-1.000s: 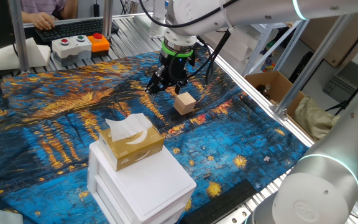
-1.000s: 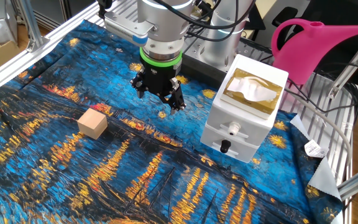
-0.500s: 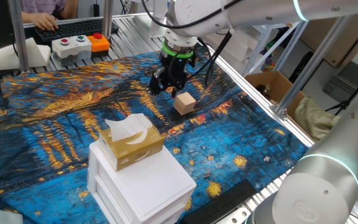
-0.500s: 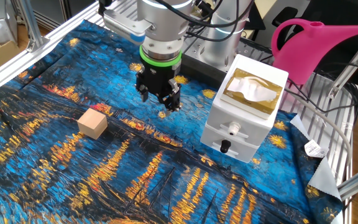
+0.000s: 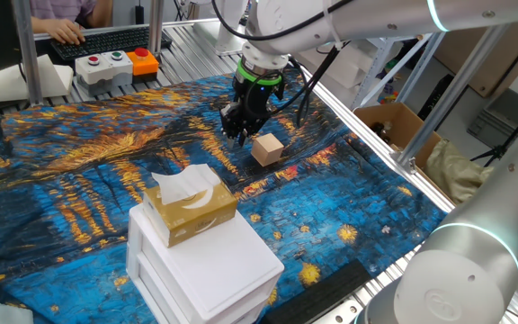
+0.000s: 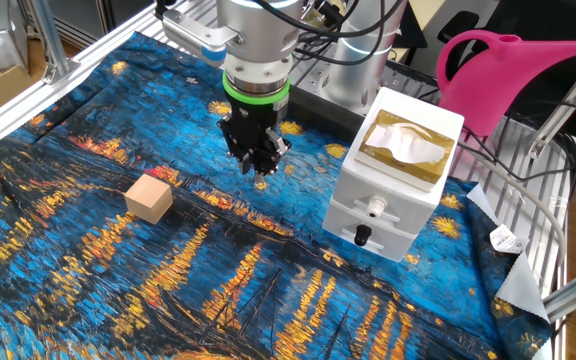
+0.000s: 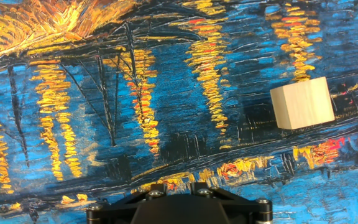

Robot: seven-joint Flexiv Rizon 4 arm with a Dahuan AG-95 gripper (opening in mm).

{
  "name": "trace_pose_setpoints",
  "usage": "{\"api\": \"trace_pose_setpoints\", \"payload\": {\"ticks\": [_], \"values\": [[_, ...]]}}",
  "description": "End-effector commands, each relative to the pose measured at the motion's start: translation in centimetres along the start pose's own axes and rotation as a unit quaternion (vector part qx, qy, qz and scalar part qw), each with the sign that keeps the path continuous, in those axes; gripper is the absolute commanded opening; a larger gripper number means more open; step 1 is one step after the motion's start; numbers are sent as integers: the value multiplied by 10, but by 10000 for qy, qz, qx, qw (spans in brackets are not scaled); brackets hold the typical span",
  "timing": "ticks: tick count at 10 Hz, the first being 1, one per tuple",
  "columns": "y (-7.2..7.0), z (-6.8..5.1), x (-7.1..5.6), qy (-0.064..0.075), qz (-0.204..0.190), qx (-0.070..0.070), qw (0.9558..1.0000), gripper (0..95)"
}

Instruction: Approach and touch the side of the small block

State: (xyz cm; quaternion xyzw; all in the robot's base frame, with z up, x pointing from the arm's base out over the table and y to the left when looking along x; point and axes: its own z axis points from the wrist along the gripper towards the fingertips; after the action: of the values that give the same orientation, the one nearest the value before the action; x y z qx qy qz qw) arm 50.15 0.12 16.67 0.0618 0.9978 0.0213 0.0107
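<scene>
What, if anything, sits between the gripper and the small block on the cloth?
Nothing visible. The gripper hangs above the painted cloth, apart from the small block, with only bare cloth between them. The tissue box on the white box stands on the opposite side.

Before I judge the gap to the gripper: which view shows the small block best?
The other fixed view: the small block sits unobstructed, clearly apart from the gripper. In one fixed view the block looks almost beside the fingers. The hand view shows the block at right, fingertips at bottom centre.

Light-tan block (image 7: 302,102), blue-and-gold cloth (image 7: 104,93)
</scene>
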Motion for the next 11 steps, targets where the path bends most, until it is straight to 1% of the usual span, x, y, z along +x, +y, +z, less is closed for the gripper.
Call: {"api": "trace_pose_setpoints", "payload": {"ticks": [1, 11], "values": [[0, 0, 0, 3, 12, -15, 10000, 190], [1, 4, 0, 10, 19, -66, 10000, 190]]}}
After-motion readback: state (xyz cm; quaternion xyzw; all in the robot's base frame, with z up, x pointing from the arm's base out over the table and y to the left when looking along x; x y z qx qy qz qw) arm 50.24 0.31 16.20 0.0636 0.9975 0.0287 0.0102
